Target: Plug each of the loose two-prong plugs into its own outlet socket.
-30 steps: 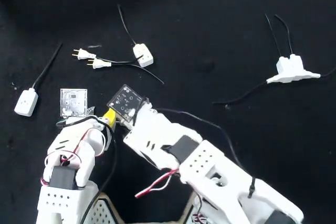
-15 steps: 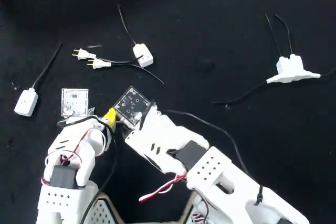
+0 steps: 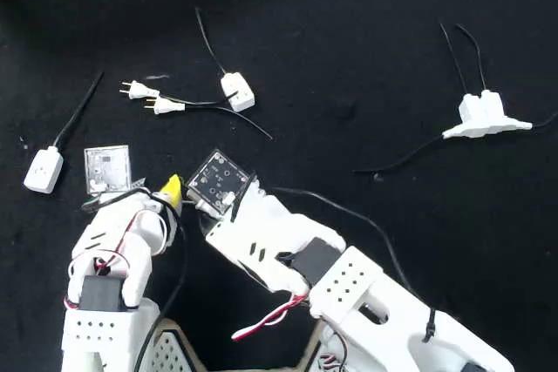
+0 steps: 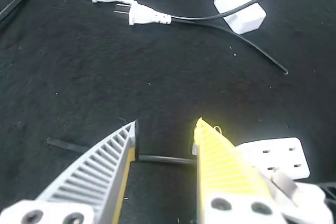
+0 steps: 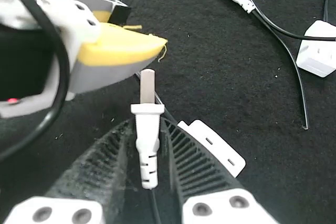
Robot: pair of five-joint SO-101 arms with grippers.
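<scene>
My right gripper [image 5: 147,125] is shut on a white two-prong plug [image 5: 145,113], prongs pointing at the yellow finger of the left gripper [image 5: 123,45] just ahead. A white outlet socket [image 5: 216,149] lies on the cloth just under it. My left gripper [image 4: 165,136] is open, with a thin black cord [image 4: 160,159] lying across the gap and the same outlet socket [image 4: 278,156] beside its yellow finger. In the high view both grippers meet at the front left, left gripper [image 3: 161,191] and right gripper [image 3: 205,205]. Two loose plugs [image 3: 153,98] lie farther back beside another outlet [image 3: 237,91].
A white outlet [image 3: 44,169] with a black cord lies at the far left. At the right, an outlet [image 3: 484,115] has two plugs in it and cords trailing off. The black cloth is open in the middle and at the back.
The left gripper has shifted a little left and back. The right gripper with its plug has hardly moved.
</scene>
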